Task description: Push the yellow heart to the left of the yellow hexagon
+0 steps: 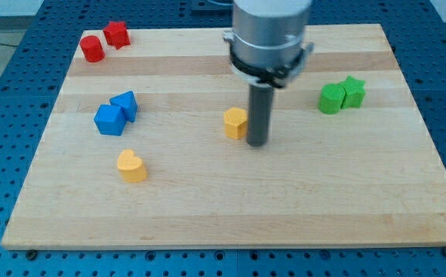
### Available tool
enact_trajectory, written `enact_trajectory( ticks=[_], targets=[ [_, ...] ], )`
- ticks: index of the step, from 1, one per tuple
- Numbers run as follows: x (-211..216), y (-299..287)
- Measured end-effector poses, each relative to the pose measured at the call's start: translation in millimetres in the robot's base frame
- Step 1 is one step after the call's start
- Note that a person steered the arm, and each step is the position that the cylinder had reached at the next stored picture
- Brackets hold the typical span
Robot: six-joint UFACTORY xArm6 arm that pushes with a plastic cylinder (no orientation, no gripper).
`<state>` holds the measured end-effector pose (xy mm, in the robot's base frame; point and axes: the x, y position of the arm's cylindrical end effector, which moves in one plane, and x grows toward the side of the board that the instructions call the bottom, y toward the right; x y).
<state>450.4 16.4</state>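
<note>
The yellow heart (131, 165) lies on the wooden board at the view's lower left. The yellow hexagon (236, 122) sits near the board's middle. The heart is to the hexagon's left and lower in the view, well apart from it. My tip (257, 144) is just right of the yellow hexagon, close beside it or touching it; I cannot tell which. The tip is far to the right of the heart.
Two blue blocks (116, 113) sit together above the heart at the left. A red cylinder (92, 48) and a red star (116, 34) are at the top left. A green cylinder (331, 98) and a green star (353, 91) sit at the right. The board's edge (231, 245) runs along the bottom.
</note>
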Motion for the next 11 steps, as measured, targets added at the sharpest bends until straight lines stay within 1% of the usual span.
enact_trajectory(
  ticks=[1, 2, 3, 4, 5, 6, 7, 8, 9, 10, 11],
  targets=[
    [-14, -26],
    [65, -47],
    [117, -134],
    [103, -163],
    [66, -160],
    [44, -161],
    [56, -217],
    [28, -209],
    [22, -151],
    [7, -106],
    [-17, -103]
  ],
)
